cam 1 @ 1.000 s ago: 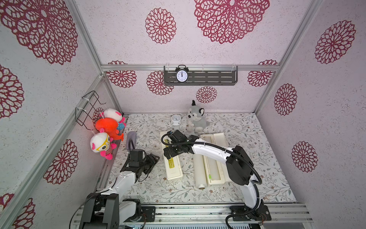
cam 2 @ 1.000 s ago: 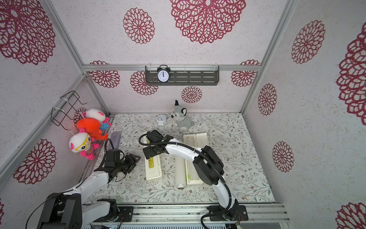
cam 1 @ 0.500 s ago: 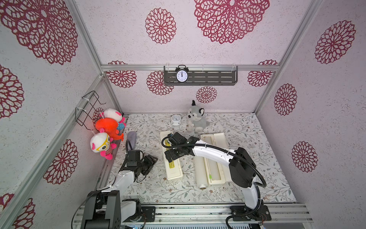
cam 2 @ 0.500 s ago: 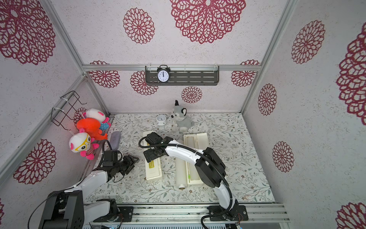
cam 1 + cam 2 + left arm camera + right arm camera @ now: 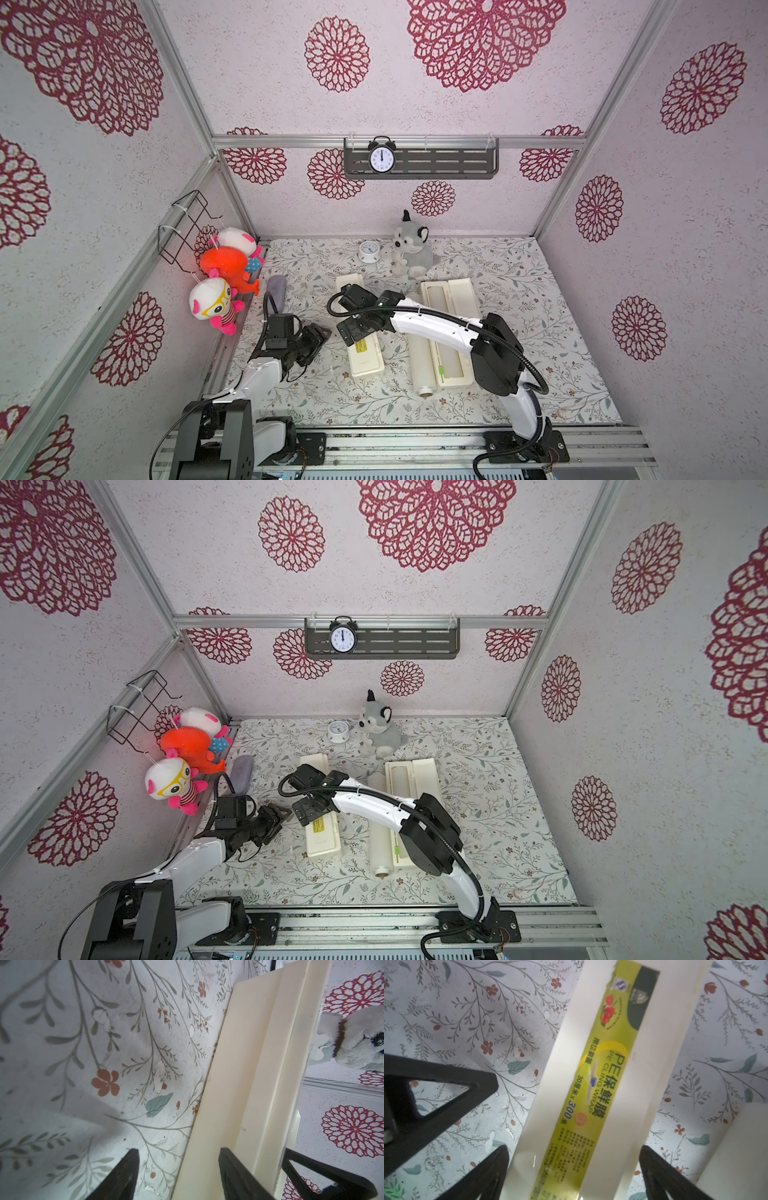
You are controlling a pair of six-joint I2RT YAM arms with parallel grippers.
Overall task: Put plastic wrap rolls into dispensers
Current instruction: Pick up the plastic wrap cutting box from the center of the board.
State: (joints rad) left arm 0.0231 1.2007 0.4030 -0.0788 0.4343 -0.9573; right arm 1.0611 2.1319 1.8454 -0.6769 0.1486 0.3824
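A closed cream dispenser with a yellow-green label lies left of centre on the floral table. My right gripper stands open astride it, one finger on each long side. My left gripper is low at that dispenser's left side, jaws apart, nothing held. To the right lies an open dispenser. A white plastic wrap roll rests on the table along its left side, tan core end toward the front.
A grey plush husky and a small white clock sit at the back of the table. A grey fabric piece lies at the back left. Plush toys hang on the left wall.
My right gripper has moved along the closed dispenser toward the front. The left gripper's jaws have parted slightly; its arm has stayed almost in place.
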